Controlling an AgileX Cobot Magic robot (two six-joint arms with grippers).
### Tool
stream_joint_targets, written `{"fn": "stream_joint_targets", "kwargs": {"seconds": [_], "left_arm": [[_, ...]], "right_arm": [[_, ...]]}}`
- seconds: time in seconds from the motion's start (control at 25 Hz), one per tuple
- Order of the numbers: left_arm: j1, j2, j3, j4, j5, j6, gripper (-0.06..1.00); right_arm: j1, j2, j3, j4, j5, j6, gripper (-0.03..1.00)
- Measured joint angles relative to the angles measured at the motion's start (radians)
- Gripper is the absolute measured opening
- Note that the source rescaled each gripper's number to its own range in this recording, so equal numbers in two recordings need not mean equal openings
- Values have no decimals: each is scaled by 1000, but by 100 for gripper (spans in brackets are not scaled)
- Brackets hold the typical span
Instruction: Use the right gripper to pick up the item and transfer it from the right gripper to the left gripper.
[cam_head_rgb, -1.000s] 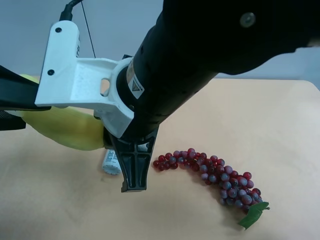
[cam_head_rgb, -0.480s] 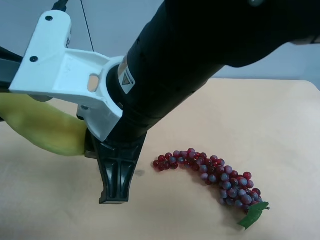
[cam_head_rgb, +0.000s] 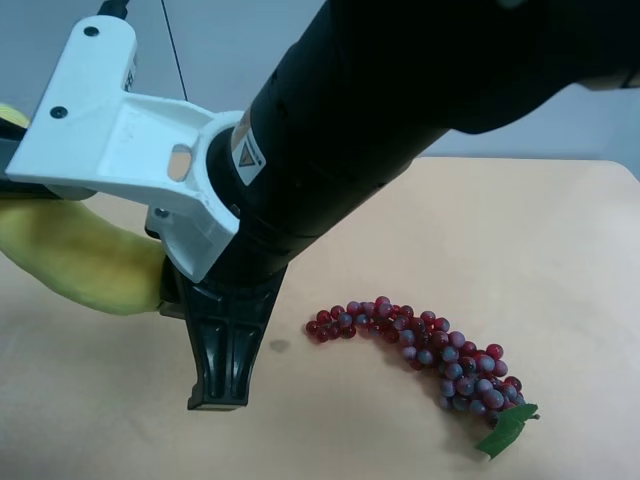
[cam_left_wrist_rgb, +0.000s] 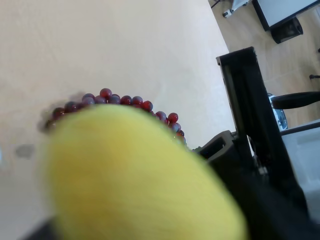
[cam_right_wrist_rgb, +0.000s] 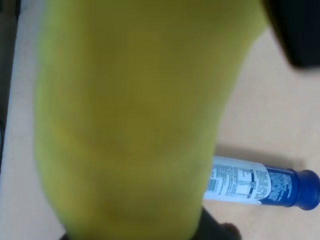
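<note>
The right pincer (cam_head_rgb: 222, 378) is grasping the soft, light banana (cam_head_rgb: 85, 265) by one end; the left pincer, state unclear, should take the free end.

It looks like a lab or office: plain tan table (cam_head_rgb: 520, 230), bare grey wall (cam_head_rgb: 230, 60), wood floor (cam_left_wrist_rgb: 247, 27), black metal stand (cam_left_wrist_rgb: 247, 105).

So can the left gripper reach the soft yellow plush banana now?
Probably yes. The soft yellow plush banana fills the left wrist view up close, with nothing between; the right gripper holds it off the table.
</note>
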Motion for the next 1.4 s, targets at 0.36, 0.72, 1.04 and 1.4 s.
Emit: {"fn": "stream_joint_targets", "kwargs": {"seconds": [0.36,0.72,1.04,1.4], "left_arm": [[0,0,0,0,0,1,0],[0,0,0,-1,8,1,0],[0,0,0,-1,8,1,0],[0,0,0,-1,16,1,0]], "right_arm": [[0,0,0,3,-3,0,10],[0,-1,0,3,20,3,98],[0,-128,0,-81,165,133,100],[0,-310,0,-225,457,378,100]]}}
